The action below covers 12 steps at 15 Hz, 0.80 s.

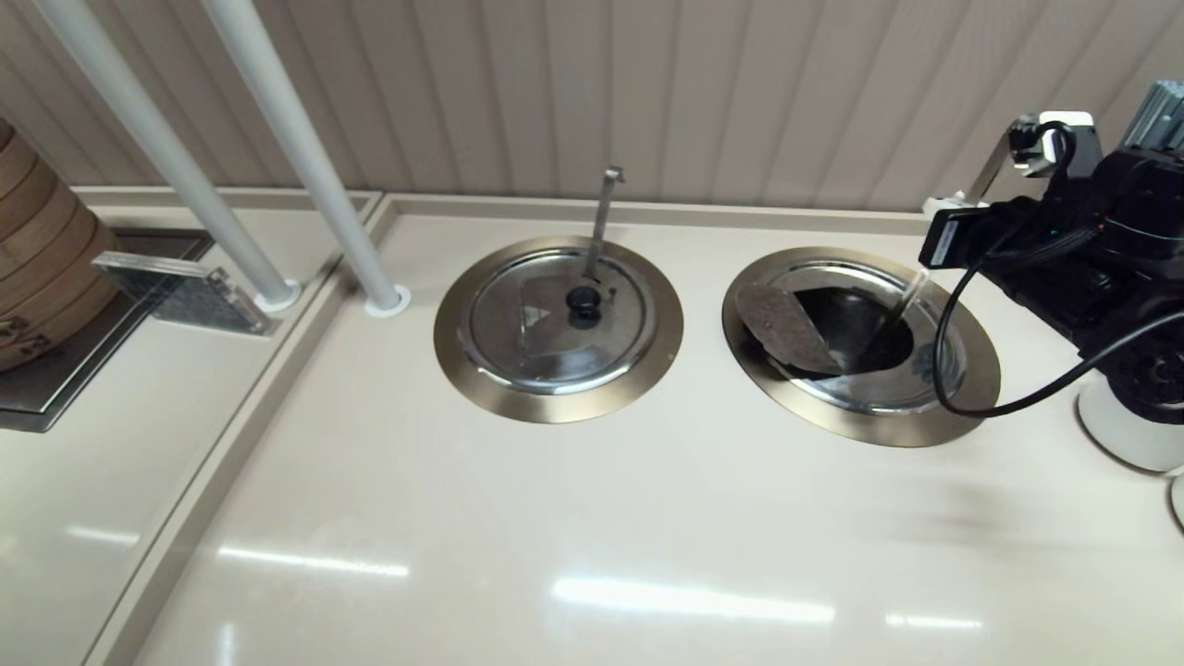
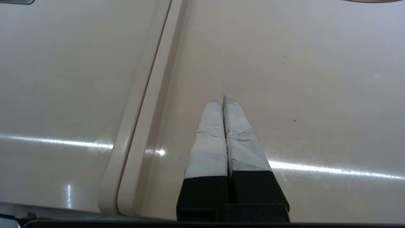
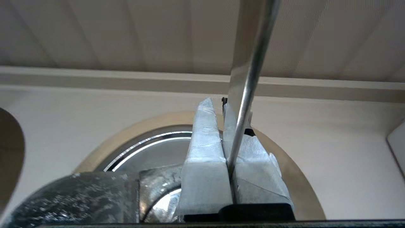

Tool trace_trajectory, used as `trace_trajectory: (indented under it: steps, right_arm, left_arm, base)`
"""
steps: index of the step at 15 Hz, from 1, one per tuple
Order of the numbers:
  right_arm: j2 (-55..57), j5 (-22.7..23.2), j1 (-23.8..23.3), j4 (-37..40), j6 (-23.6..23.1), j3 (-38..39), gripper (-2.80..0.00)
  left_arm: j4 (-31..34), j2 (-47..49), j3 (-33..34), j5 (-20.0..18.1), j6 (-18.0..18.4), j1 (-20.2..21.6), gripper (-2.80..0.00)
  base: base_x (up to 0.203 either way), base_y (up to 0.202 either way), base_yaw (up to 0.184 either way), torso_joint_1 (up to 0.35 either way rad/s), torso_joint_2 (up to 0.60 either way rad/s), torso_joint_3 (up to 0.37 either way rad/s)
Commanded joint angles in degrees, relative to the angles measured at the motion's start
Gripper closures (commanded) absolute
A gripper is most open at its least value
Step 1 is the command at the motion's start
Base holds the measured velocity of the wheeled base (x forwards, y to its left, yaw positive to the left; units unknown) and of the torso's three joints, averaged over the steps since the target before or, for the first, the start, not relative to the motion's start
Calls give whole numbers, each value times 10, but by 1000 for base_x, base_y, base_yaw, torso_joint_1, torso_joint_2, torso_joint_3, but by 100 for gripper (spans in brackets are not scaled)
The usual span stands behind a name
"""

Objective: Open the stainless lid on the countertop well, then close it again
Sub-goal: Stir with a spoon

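The countertop well [image 1: 832, 421] with its bronze rim ring lies at the right. The stainless lid [image 1: 893, 388] has its wedge flap [image 1: 786, 326] folded back to the left, mottled underside up, which leaves a dark opening [image 1: 856, 328]; the knob is hidden. The flat steel handle [image 1: 911, 294] leans out of that opening. My right arm [image 1: 1064, 250] hangs over the well's right side, its gripper visible in the head view. In the right wrist view, my right gripper [image 3: 215, 103] is shut above the lid [image 3: 152, 152], and the handle [image 3: 250, 63] crosses its right finger. My left gripper [image 2: 219, 99] rests shut over bare counter.
The twin lid [image 1: 555, 324] with its upright hook-tipped handle [image 1: 601, 217] sits closed at centre. Two white poles [image 1: 305, 157] stand at the back left, beside a bamboo steamer [image 1: 37, 268]. A white round base [image 1: 1128, 430] stands at the right edge. A raised ledge [image 2: 139, 126] divides the counter.
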Motion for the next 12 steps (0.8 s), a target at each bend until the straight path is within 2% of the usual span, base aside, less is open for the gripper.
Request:
trace_trajectory:
  steps: [1,4,7,10,11,12]
  right_arm:
    - [7,-3,17,-9,32,-6,0]
    - [-10,-2,38,-9,44,0,0]
    - [-29,20,23,23,36,9,0]
    - [-9,25,-23,32,-35,6,0]
    - [2,24,-24,30,-29,0,0]
    - [14,20,-20,21,-4,-11,0]
  left_arm:
    - [0,1,0,0,0,0,0]
    - [0,1,0,0,0,0,0]
    - [0,1,0,0,0,0,0]
    - [0,1,0,0,0,0,0]
    - [0,1,0,0,0,0,0]
    - [0,1,0,0,0,0,0]
  base:
    - [0,0,0,0,0,0]
    - [0,0,0,0,0,0]
    - [0,0,0,0,0,0]
    - [0,0,0,0,0,0]
    - [0,0,0,0,0,0]
    - [0,0,0,0,0,0]
